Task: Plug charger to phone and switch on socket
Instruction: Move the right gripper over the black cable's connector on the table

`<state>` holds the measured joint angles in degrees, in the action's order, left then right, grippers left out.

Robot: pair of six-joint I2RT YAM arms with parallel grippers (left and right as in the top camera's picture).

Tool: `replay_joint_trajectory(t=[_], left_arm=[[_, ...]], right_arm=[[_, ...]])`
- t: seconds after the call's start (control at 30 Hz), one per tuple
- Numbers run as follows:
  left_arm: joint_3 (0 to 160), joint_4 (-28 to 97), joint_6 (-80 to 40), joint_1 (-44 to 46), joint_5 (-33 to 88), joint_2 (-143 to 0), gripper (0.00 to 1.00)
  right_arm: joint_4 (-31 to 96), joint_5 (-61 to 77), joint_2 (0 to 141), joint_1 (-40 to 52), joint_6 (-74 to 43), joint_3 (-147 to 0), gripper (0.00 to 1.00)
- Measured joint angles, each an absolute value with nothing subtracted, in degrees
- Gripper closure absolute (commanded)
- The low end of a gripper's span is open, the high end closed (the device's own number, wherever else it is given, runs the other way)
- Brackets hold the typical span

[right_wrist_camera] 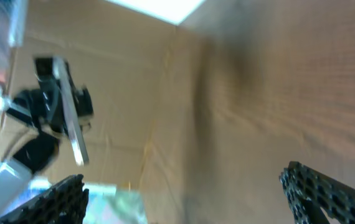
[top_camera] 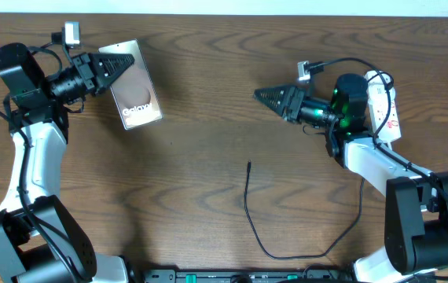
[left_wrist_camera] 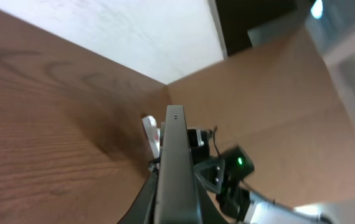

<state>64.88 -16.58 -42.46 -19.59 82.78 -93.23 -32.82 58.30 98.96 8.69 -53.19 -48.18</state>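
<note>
At the table's left side, the left gripper (top_camera: 126,63) is clamping its fingers together on the phone (top_camera: 135,85), gripping it by the end away from the white lettering.
- Phone: it is showing its bronze-brown face to the overhead camera and sitting aslant. In the left wrist view it is appearing edge-on between the two fingers. It is hanging well above the wood.
- Right gripper (top_camera: 262,95): it is hovering right of centre and pointing toward the phone. Its fingers (right_wrist_camera: 324,186) are standing wide apart with nothing between them.
- Charger (top_camera: 247,206): it is lying loose on the table (top_camera: 185,181). Its plug tip (top_camera: 249,164) is sitting near the middle, nearer the right gripper than the left, well apart from the phone and touching neither gripper. The cable is running toward the near edge, looping right, then rising toward the right arm.
- Socket (top_camera: 387,106): it is lying at the far right, just beside the right arm and partly hidden by it, with red marks showing on its white body. It is lying well apart from the plug tip and the phone.
</note>
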Motion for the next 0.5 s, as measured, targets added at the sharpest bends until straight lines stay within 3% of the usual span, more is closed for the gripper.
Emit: replay_joint_trajectory(t=[0.23, 0.5], left_arm=[[64.88, -16.62, -37.39, -19.59, 85.27, -93.23, 0.92], [64.88, -16.64, -36.12, -19.59, 85.43, -93.23, 0.92]], right_arm=[[-13.47, 59.57, 98.96, 10.81, -42.5, -48.56, 0.01], [20.4, 42.28, 98.98, 20.78, -30.94, -61.54, 0.01]])
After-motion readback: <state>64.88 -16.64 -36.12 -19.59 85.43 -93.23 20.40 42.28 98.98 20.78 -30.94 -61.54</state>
